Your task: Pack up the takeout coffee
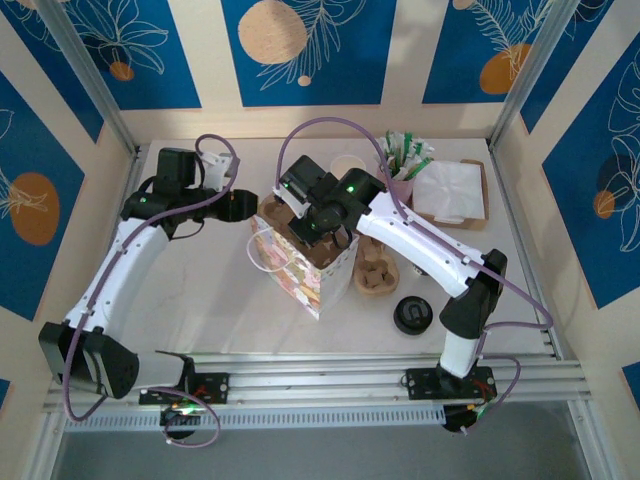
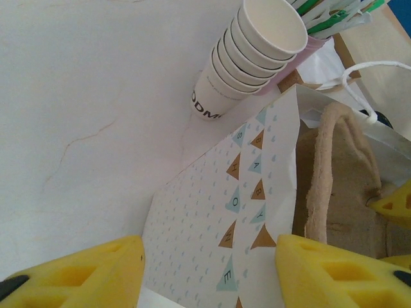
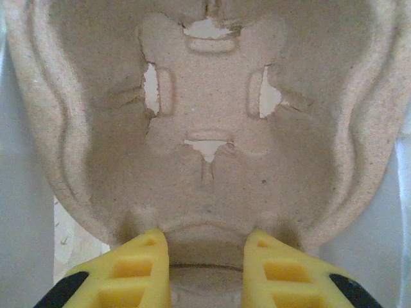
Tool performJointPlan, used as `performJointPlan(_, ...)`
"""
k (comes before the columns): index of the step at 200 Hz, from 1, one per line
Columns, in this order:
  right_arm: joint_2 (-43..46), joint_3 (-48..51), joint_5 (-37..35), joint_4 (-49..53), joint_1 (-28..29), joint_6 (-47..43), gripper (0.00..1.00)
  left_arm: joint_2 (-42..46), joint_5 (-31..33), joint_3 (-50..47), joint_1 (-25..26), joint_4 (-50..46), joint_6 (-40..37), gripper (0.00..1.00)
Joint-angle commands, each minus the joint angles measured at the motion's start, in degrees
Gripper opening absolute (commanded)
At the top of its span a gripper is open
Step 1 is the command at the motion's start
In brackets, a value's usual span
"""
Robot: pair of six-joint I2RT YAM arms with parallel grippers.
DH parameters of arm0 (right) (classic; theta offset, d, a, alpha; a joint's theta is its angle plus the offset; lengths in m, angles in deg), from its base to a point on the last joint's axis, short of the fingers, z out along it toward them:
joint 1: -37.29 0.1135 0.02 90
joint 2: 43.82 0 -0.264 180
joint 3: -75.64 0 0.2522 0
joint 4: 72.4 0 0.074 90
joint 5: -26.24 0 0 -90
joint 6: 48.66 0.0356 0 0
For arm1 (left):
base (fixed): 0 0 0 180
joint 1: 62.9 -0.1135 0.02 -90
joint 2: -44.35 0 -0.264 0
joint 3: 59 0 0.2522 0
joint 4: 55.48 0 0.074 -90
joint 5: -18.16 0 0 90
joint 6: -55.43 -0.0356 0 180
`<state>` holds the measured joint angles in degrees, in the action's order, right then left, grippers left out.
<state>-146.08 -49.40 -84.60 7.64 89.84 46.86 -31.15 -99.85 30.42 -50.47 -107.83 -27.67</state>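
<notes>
Two arms are meeting over the patterned paper bag point(image 1: 300, 275) at the middle of the table point(image 1: 200, 310) in the overhead view I am watching. The left gripper point(image 1: 258, 210) is reaching the bag's far left corner, and the right gripper point(image 1: 318, 232) is dipping into its mouth. A black round thing point(image 1: 412, 314) is sitting near and to the right of the bag; I cannot tell whether it is the takeout coffee or loose lids. Spare pulp trays point(image 1: 375, 272) are lying just right of the bag. Stacked cups point(image 1: 348, 165), a pink holder point(image 1: 403, 170) of packets and napkins point(image 1: 450, 188) are standing farther back.

On the left wrist camera, the left gripper point(image 2: 207, 242) is spread wide and straddling the bag's wall without pinching it, with the cups beyond.

On the right wrist camera, the right gripper point(image 3: 205, 235) is pinching the near rim of a pulp tray point(image 3: 205, 128) between the bag's white walls.
</notes>
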Motion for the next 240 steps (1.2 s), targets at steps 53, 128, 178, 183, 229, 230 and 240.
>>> performJointPlan(53,0.52,-0.61,0.02,0.52,0.49,-0.11,0.24,2.7,-1.88,1.07,-0.75,1.06,0.74,0.61)
performJointPlan(128,0.56,-0.73,-0.16,0.56,0.51,0.28,0.24,2.5,-2.86,-0.25,-0.77,-0.87,-0.83,0.59)
performJointPlan(178,0.57,-0.43,-0.1,0.6,0.44,0.2,0.24,2.01,-5.76,-0.05,-0.79,-2.44,-2.19,0.57)
performJointPlan(183,0.57,-0.42,-0.1,0.6,0.44,0.17,0.24,2.02,-5.46,-0.15,-0.74,-2.56,-2.28,0.57)
performJointPlan(229,0.66,-0.36,0.12,0.69,0.28,0.11,0.24,1.18,-3.97,-0.73,-0.74,-3.22,-2.59,0.53)
performJointPlan(230,0.66,-0.35,0.16,0.69,0.32,0.11,0.24,1.17,-3.97,-0.75,-0.74,-3.24,-2.59,0.53)
performJointPlan(240,0.66,-0.35,0.17,0.69,0.31,0.18,0.24,0.99,-3.91,-0.85,-0.69,-3.2,-2.68,0.53)
